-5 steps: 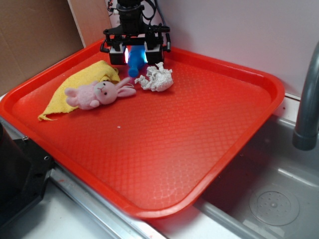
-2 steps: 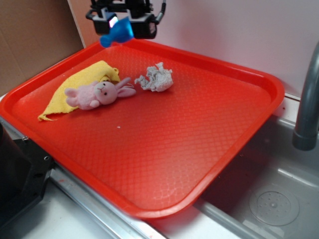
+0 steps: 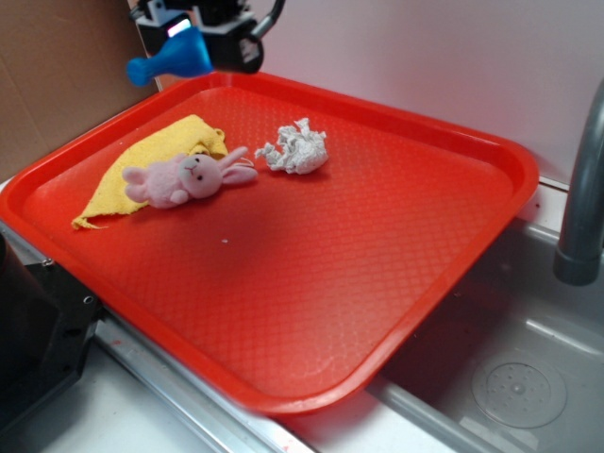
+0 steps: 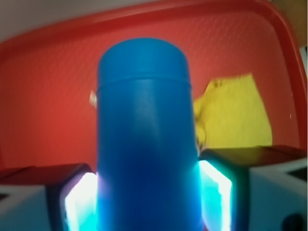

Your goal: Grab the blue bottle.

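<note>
We see a bright blue bottle at the upper left of the frame, against the black gripper; in the wrist view its fingers glow cyan-white. The tray is red with a fine diamond pattern. On it we see a pale pink bunny, a yellow cloth and a crumpled white-grey wad. The faucet at the right edge is grey.

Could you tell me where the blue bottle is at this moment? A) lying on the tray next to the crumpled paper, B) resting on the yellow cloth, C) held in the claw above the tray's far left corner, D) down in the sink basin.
C: the blue bottle is clamped in the claw in the air above the red tray; the wrist view shows a lit finger on each side of it.
</note>
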You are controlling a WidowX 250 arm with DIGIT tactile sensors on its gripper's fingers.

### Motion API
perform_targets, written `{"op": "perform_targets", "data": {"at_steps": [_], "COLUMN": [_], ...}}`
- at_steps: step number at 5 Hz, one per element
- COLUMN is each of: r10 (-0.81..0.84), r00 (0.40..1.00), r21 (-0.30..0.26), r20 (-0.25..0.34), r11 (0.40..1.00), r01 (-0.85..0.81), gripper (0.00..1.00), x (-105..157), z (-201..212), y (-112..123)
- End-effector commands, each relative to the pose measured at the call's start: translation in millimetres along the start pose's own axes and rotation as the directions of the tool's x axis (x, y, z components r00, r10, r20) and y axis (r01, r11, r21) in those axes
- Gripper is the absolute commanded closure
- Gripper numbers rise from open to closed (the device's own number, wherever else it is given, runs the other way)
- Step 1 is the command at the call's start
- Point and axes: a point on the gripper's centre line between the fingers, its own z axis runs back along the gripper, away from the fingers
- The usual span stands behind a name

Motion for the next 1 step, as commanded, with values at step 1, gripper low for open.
{"op": "perform_targets", "data": {"at_steps": [1], "r10": [-0.080], "r00": [0.996], "r21": [0.022], "r20": [0.046], "r11": [0.997], "r01": [0.079], "gripper": [1.00], "x": [-13.4], "z": [12.1], "y": [-3.4]}}
